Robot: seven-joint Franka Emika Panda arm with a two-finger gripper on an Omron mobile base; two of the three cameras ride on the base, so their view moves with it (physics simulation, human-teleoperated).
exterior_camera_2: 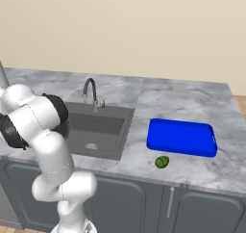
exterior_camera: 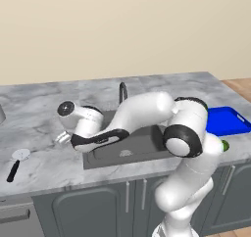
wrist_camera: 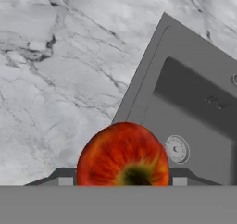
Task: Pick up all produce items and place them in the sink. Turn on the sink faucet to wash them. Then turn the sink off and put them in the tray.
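Note:
A red-orange round produce item [wrist_camera: 122, 153] sits between my gripper's [wrist_camera: 121, 180] two fingertips, which press on its left and right sides. It hangs over the marble counter just beside the left rim of the sink [wrist_camera: 194, 102]. In the left base view my gripper [exterior_camera: 62, 138] is raised above the counter, left of the sink [exterior_camera: 147, 139]. The green produce item [exterior_camera_2: 162, 162] lies on the counter near the front edge, just in front of the blue tray [exterior_camera_2: 181, 138]. The sink faucet [exterior_camera_2: 90, 90] stands behind the basin, and no water shows.
A black-handled utensil with a white head [exterior_camera: 17, 162] lies on the counter at the far left. My own arm reaches across the basin in the left base view. The round drain [wrist_camera: 177, 149] shows on the basin floor. The counter's front edge runs close to the green item.

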